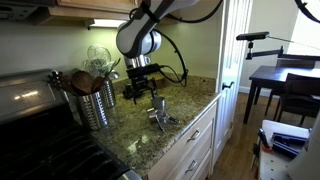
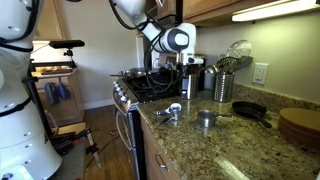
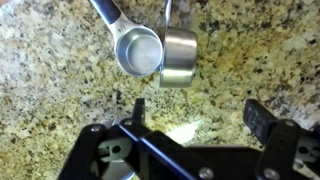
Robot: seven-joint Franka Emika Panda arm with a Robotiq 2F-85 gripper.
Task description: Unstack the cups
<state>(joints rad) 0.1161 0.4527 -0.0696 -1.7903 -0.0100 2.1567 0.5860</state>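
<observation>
Two shiny metal measuring cups [image 3: 150, 52] lie side by side and touching on the speckled granite counter, handles pointing away at the top of the wrist view. They also show in both exterior views [image 1: 158, 114] [image 2: 172, 111]. My gripper [image 3: 198, 112] hangs above the counter just short of the cups, open, with only bare granite between its fingers. It shows above the cups in both exterior views [image 1: 140, 90] [image 2: 168, 72]. A third small metal cup [image 2: 206, 119] stands apart on the counter.
A metal utensil holder [image 1: 95, 100] [image 2: 222, 85] with whisk and spoons stands by the wall. The stove [image 2: 145, 88] adjoins the counter. A black pan [image 2: 248, 110] and a round wooden board [image 2: 300, 125] lie further along. The counter edge [image 1: 190, 120] is near the cups.
</observation>
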